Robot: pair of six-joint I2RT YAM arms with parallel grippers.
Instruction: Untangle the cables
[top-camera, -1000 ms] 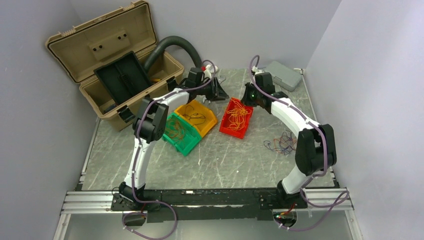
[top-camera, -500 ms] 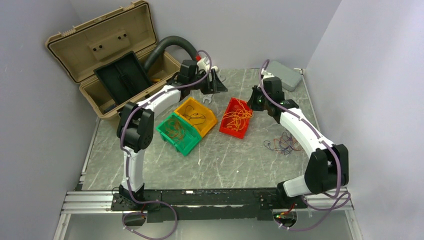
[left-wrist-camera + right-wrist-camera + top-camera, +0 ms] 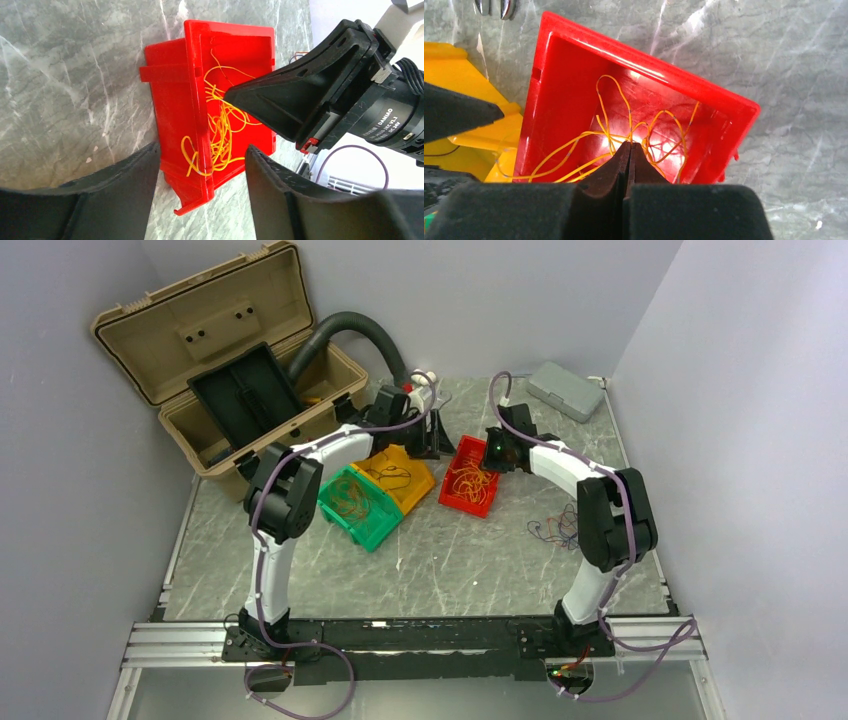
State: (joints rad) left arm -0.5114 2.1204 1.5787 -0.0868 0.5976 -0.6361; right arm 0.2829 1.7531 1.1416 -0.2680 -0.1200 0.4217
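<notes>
Right tool (image 3: 629,150) was pinched shut, tips down among the orange-yellow cables (image 3: 639,132) in the red bin (image 3: 564,75) right beneath it, though whether a strand was caught, couldn't tell. Left tool (image 3: 201,150) hung wide open and empty just over that bin's wall. Sorting looked well underway, yet a tangled bunch (image 3: 560,528) lay on the desk (image 3: 450,560) to the right of the right tool, not yet pulled apart

3 bins: red (image 3: 452,502), yel (image 3: 418,495), grn (image 3: 378,532); 4 cable bunches (image 3: 562,528); 1 toolbox (image 3: 200,320); 1 hose (image 3: 350,325); 2 arms (image 3: 270,560).
</notes>
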